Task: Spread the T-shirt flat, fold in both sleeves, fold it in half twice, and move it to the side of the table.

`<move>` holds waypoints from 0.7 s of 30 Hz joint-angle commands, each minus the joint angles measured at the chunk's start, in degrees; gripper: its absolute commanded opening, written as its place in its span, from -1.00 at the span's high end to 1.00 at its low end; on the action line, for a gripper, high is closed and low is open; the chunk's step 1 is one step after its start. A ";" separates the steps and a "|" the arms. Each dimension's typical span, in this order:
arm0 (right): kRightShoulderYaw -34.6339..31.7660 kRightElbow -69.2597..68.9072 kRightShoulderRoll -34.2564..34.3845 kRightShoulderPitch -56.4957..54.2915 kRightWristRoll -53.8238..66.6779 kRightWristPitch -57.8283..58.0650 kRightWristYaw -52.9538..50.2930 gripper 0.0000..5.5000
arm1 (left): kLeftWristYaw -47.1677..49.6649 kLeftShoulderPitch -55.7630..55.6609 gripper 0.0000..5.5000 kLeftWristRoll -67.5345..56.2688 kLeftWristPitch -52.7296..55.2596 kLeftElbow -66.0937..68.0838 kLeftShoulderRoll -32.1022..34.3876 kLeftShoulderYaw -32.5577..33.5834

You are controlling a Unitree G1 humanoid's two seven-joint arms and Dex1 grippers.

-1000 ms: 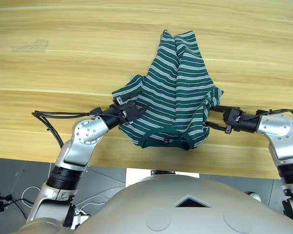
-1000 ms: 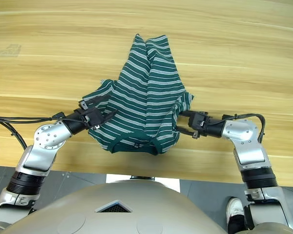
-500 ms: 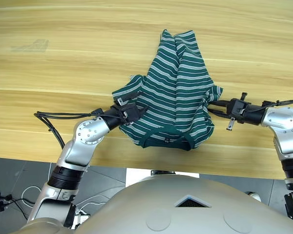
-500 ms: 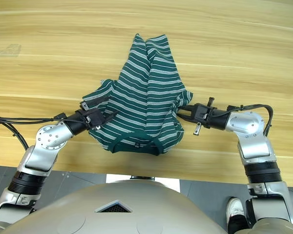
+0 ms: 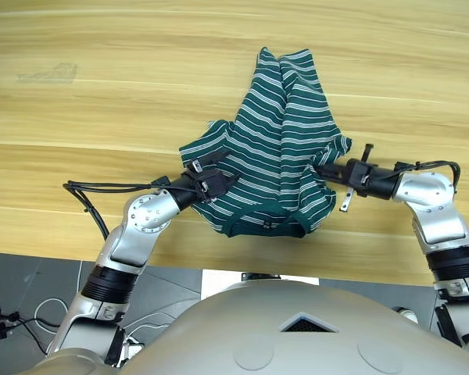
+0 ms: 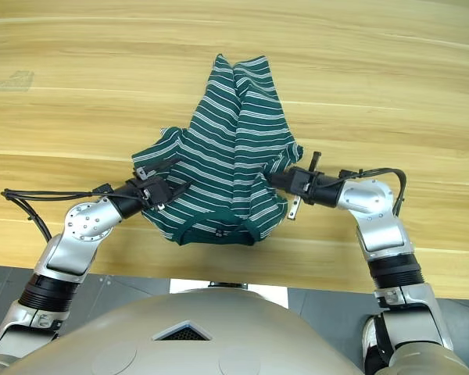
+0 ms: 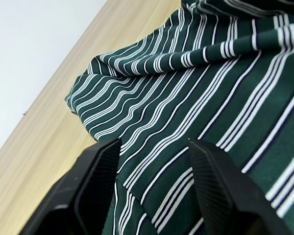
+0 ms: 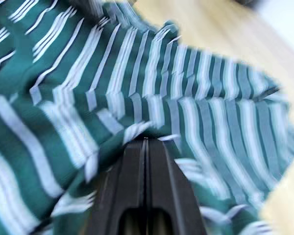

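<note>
The green T-shirt [image 5: 277, 148] with white stripes lies bunched on the wooden table [image 5: 102, 109], collar toward the near edge. My left gripper [image 5: 217, 181] is at the shirt's left edge, under the left sleeve. In the left wrist view it [image 7: 154, 144] stands open, striped cloth spanning the gap between its fingers [image 7: 100, 166]. My right gripper [image 5: 322, 169] is at the shirt's right edge, below the right sleeve. The right wrist view shows it [image 8: 146, 142] shut, its tips pressed into a fold of the fabric.
The near table edge [image 5: 180, 258] runs just below the shirt's collar. Bare wood stretches far left, far right and beyond the shirt. A black cable [image 5: 102, 187] loops out from my left forearm over the table.
My right gripper has turned, shut and pushed left into the shirt's right edge. The shirt's lower right side has drawn in a little. My left gripper has stayed in place.
</note>
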 commanded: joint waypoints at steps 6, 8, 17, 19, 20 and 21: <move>17.17 2.61 11.99 0.32 -7.94 -2.09 -1.48 0.99 | 0.35 -1.03 0.07 1.07 -1.09 1.53 -0.64 -1.02; 19.59 5.32 12.41 1.78 -10.94 -3.97 -3.11 0.99 | 0.02 -0.82 0.07 0.87 -1.22 1.18 -0.36 -0.92; -14.14 -0.24 -3.65 2.02 24.90 11.20 7.44 0.99 | 1.47 0.87 0.07 2.60 -1.35 1.00 -0.07 -0.97; -18.15 -1.48 -5.06 4.33 28.44 13.28 8.82 0.99 | 3.46 0.19 0.07 6.49 -2.91 3.50 1.14 -1.32; -19.19 -2.78 -5.32 5.53 29.72 14.38 9.26 0.99 | 4.31 -0.20 0.07 7.75 -3.50 5.08 1.47 -1.30; -19.40 -3.82 -5.45 6.45 29.68 14.97 9.31 0.99 | 5.66 -0.65 0.07 9.77 -4.30 7.17 2.03 -1.39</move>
